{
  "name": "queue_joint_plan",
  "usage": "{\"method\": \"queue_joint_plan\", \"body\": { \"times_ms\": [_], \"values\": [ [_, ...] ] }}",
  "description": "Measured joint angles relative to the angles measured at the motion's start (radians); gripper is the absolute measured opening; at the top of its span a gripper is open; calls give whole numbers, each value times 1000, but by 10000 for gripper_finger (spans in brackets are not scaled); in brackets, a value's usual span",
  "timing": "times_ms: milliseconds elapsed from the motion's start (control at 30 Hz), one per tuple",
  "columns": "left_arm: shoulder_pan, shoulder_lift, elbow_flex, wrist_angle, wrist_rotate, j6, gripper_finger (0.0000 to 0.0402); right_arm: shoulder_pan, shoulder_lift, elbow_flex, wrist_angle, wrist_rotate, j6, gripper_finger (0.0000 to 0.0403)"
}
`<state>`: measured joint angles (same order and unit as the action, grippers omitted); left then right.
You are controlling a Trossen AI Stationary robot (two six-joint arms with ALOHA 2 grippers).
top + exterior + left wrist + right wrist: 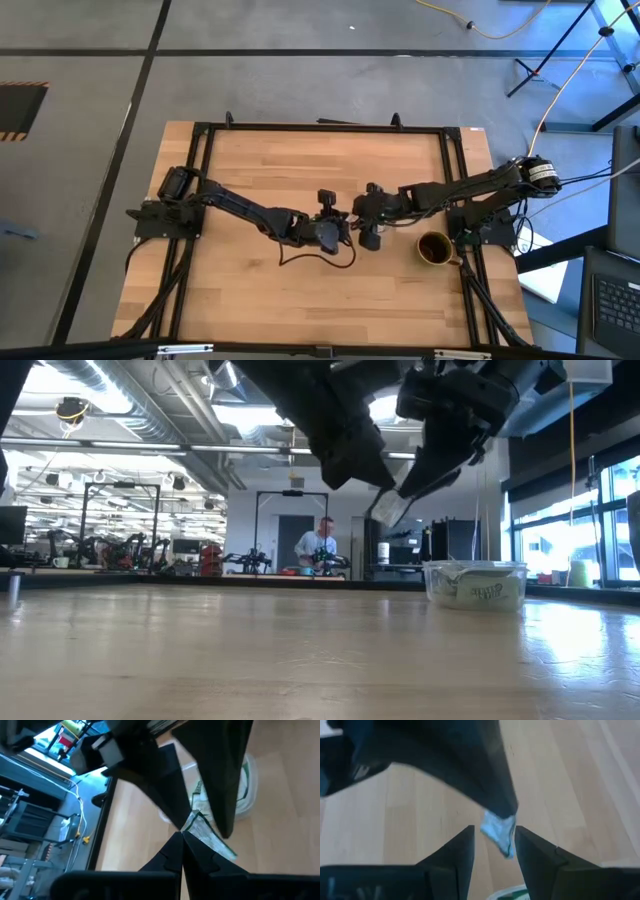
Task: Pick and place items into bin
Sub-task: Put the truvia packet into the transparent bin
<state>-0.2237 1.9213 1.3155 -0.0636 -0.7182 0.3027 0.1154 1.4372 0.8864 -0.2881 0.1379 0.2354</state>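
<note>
A small pale green and white packet hangs in the air over the table's middle, with my left gripper shut on it. My right gripper is open, and its two fingers stand on either side of the packet. In the low view the packet hangs well above the wood. The clear bin stands on the table with several packets in it. It also shows behind the fingers in the left wrist view. My left gripper pinches one end of the packet between its two fingertips. The fingers slant downward, and the packet sticks out beyond them, lifted clear of the table. My right gripper: whether either of its fingers touches the packet, I cannot tell.
A dark brown mug stands on the table near the right arm's base. A black cable hangs in a loop from the left arm, above the wood. Bare wood lies toward the table's near and far edges. A person stands far off in the room behind.
</note>
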Motion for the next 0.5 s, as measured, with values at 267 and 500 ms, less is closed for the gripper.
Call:
{"method": "queue_joint_plan", "body": {
  "times_ms": [267, 500],
  "values": [
    [-18, 0, 0, 54, -9, 50, 2, 0, 0, 0, 9, 0, 52, 125],
    [-25, 0, 0, 53, -41, 60, 2, 0, 0, 0, 8, -25, 46, 39]
  ]
}}
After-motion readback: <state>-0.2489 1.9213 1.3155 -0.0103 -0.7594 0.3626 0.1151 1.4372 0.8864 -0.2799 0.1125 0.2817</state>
